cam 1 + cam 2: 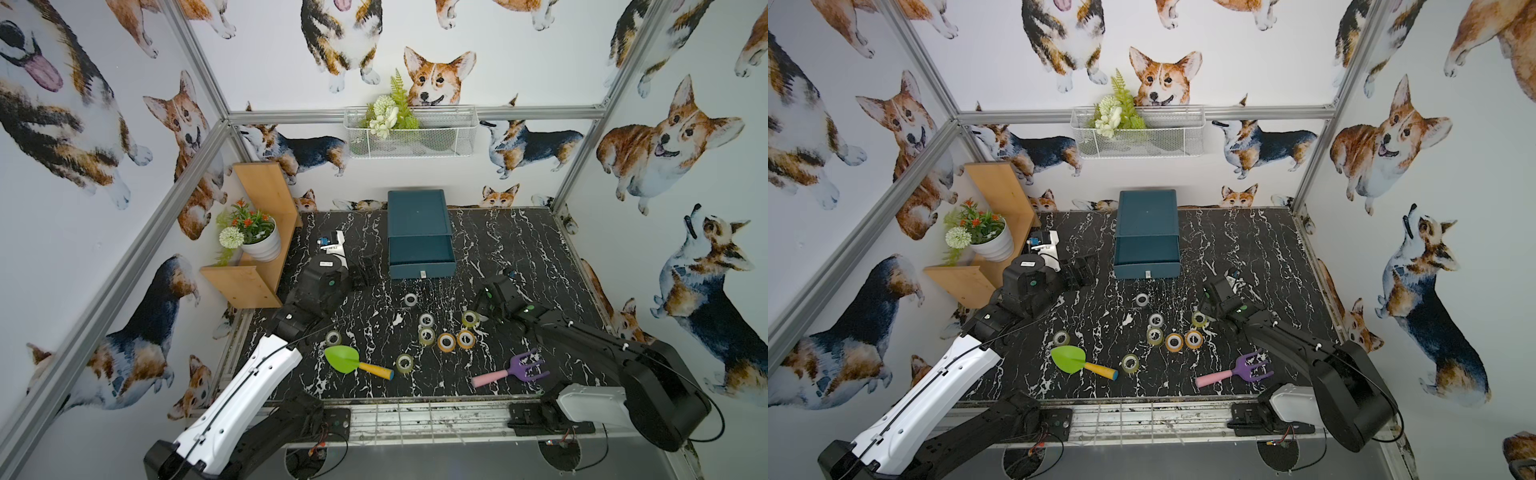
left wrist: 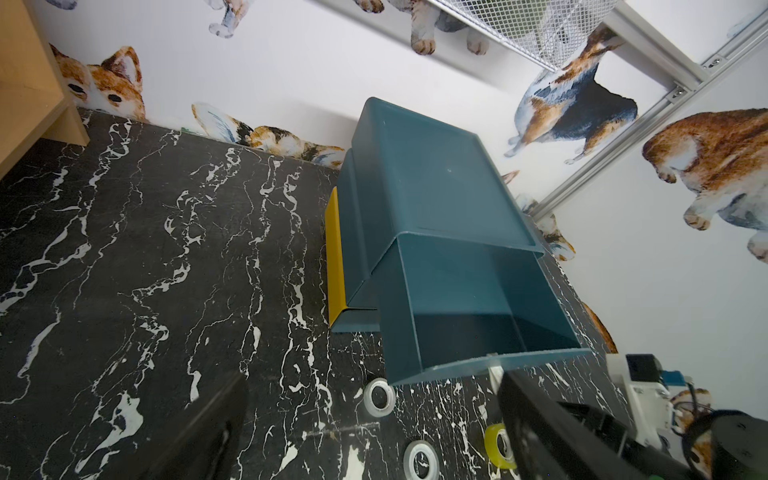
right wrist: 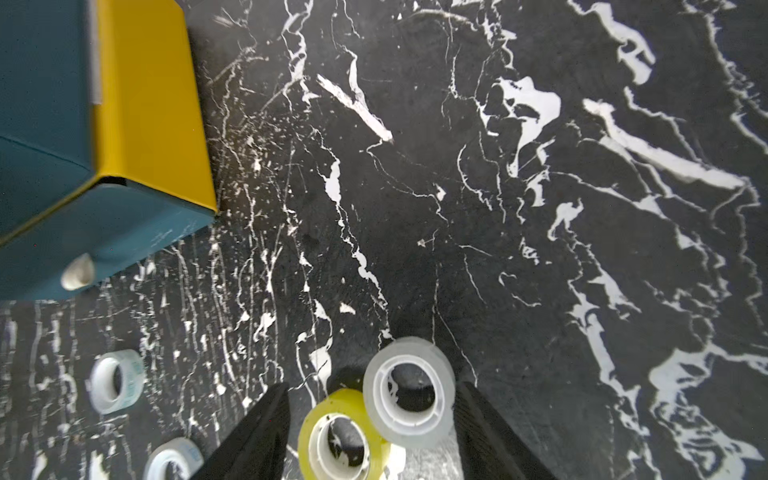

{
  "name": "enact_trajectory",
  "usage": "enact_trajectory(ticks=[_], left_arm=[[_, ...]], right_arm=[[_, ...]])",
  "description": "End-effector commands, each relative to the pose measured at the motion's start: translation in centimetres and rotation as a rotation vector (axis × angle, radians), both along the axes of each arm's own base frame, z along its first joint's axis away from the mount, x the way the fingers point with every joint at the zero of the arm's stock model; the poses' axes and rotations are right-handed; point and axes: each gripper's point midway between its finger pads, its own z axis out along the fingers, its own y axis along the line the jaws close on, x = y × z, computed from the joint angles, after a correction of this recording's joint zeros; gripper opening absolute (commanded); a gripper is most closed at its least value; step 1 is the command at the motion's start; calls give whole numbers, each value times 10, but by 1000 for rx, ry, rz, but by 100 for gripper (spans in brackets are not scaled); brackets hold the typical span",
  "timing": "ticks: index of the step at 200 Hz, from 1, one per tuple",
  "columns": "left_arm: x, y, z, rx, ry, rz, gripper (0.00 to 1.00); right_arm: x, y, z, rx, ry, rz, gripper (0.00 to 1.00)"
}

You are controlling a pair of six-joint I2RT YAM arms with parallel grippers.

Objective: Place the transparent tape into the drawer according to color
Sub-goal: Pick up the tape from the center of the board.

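A: Biggest first. What carries it all?

B: A black marble table (image 1: 540,249). At its back middle stands a teal drawer unit (image 1: 417,212), its drawer (image 1: 422,253) pulled out toward the arms. The left wrist view shows a yellow side panel (image 2: 334,266) on the unit. The top views do not.

A: The arms?

B: The left arm (image 1: 249,386) rises from the near left, wrist bent toward the drawer's front corner. The left gripper (image 1: 365,270) hangs above the table, jaws spread wide. The right arm (image 1: 582,332) reaches in low from the near right, and the right gripper (image 1: 482,311) points down at the table.

A: Pinching anything?

B: No, its jaws stand apart. In the right wrist view a whitish roll (image 3: 409,395) leans on a yellow-green roll (image 3: 338,440) between the fingers (image 3: 266,424). A gap shows beside the yellow-green one. In both top views only the yellow-green roll is plain.

A: The other tape?

B: All flat on the table before the drawer. There are two clear rolls (image 1: 410,299), an orange pair (image 1: 446,341) side by side, and a tinted roll (image 1: 426,336) just beside them. Two more rolls (image 1: 404,362) lie by the green shovel (image 1: 341,359). The purple fork (image 1: 528,368) lies near the right arm.

A: Any writing?

B: A white label (image 1: 325,263) on the left arm's wrist is too small to read. The bluish print (image 3: 135,372) on a clear roll's side is blurred.
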Motion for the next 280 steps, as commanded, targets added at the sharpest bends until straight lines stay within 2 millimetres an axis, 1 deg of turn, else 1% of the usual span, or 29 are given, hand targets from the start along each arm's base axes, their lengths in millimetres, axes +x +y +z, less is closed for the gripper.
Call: enact_trajectory(ticks=[1, 14, 22, 42, 64, 83, 97, 113, 133, 144, 147, 157, 178, 201, 206, 208, 210, 224, 251, 255, 280], left_arm=[[0, 1, 0, 17, -6, 5, 100], [0, -1, 0, 17, -5, -3, 100], [0, -1, 0, 16, -3, -2, 100], [0, 0, -1, 19, 0, 5, 100], [0, 2, -1, 24, -3, 14, 99], [0, 3, 1, 22, -10, 16, 100], [-1, 3, 2, 22, -14, 18, 100], [-1, 4, 3, 24, -17, 21, 100], [0, 4, 2, 24, -15, 24, 100], [0, 3, 2, 24, -13, 19, 99], [0, 3, 1, 24, -11, 17, 100], [0, 2, 1, 22, -10, 14, 100], [0, 1, 1, 22, -6, 12, 100], [1, 1, 1, 23, -6, 11, 100], [1, 1, 0, 25, -5, 11, 100], [1, 1, 0, 26, -5, 11, 100], [1, 1, 0, 26, -4, 11, 100], [0, 1, 1, 25, -7, 12, 99], [0, 1, 1, 25, -7, 10, 99], [1, 1, 1, 25, -7, 11, 100], [1, 1, 0, 24, -6, 9, 100]], right_arm=[[21, -6, 1, -70, -36, -13, 70], [26, -5, -7, -63, -26, -7, 69], [30, -3, -8, -56, -36, -4, 69], [31, -2, -16, -58, -13, -4, 67], [22, -1, -30, -58, 36, 10, 65], [9, -3, -44, -41, 71, 6, 65], [-1, -10, -56, -55, 106, -14, 65], [-10, -17, -63, -80, 132, -24, 65], [-18, -23, -64, -95, 139, -31, 64], [-20, -26, -61, -100, 133, -36, 64], [-20, -27, -60, -101, 132, -38, 61], [-20, -26, -56, -97, 125, -34, 61], [-21, -18, -50, -63, 118, 5, 62], [-27, -11, -50, -57, 141, 41, 62], [-29, -10, -51, -60, 150, 47, 62], [-30, -10, -52, -60, 153, 47, 65], [-31, -10, -52, -61, 158, 50, 66], [-36, -12, -56, -75, 177, 52, 66], [-41, -21, -59, -111, 187, 38, 64], [-41, -21, -59, -111, 185, 38, 60], [-40, -22, -59, -123, 183, 37, 53]])
